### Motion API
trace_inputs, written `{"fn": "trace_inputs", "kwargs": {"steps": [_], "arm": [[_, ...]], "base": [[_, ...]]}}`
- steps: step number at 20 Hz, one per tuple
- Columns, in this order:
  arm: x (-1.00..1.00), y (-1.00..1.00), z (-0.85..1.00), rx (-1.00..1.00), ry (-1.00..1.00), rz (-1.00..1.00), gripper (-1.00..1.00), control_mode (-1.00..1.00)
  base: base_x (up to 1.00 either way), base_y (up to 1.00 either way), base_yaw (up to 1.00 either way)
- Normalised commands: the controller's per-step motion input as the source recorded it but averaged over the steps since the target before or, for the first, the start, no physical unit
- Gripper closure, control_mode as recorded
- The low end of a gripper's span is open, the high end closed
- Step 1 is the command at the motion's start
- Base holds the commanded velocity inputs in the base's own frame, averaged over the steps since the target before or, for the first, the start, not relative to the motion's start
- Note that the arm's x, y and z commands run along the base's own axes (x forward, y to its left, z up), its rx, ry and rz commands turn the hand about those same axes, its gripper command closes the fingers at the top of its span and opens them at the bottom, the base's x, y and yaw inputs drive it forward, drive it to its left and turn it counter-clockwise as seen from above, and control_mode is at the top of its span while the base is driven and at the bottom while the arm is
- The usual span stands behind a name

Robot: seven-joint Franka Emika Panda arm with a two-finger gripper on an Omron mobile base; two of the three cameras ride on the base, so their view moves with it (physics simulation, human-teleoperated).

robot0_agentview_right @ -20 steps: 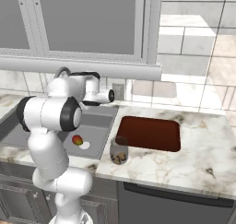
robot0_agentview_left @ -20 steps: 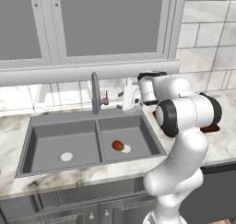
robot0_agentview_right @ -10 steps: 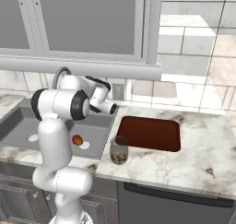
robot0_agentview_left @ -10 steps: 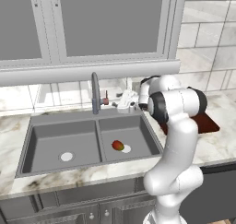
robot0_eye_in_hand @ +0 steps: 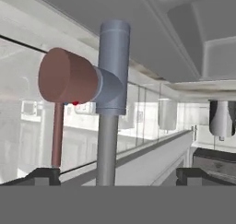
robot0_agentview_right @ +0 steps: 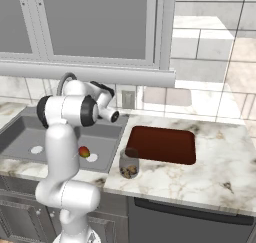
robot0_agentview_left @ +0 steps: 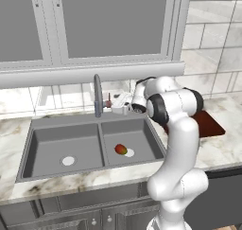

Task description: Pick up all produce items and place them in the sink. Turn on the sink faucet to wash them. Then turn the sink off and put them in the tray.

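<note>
we see the gripper [robot0_agentview_left: 115, 103] open, empty, level w/ the sink faucet [robot0_agentview_left: 97, 94], its red lever [robot0_eye_in_hand: 67, 77] by the left fingertip. the fruit [robot0_agentview_left: 121, 149] lies below in the sink [robot0_agentview_left: 42, 144], right basin, by the drain.

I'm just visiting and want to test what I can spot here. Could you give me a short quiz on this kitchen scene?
1. True or false: the small red-and-green fruit lies in the dark grey double sink's right basin.
2. What is the white arm's gripper closest to? A) flat red-brown tray B) grey gooseneck faucet C) glass jar
3. Fill in: the tray sits on the ____ counter.

Key: 1 true; 2 B; 3 marble.
</note>
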Motion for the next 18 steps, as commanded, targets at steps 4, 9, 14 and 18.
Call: {"fn": "trace_inputs", "kwargs": {"steps": [4,9,14,18], "arm": [[0.44,0.0,-0.07,0.0,0.0,-0.02,-1.0,-1.0],[0.53,-0.01,-0.14,0.0,0.0,0.0,-1.0,-1.0],[0.44,0.0,-0.17,0.02,0.0,0.0,-1.0,-1.0],[0.44,0.0,-0.18,0.01,0.04,0.0,-1.0,-1.0]], "base": [[0.0,0.0,0.0],[0.0,0.0,0.0],[0.0,0.0,0.0],[0.0,0.0,0.0]]}}
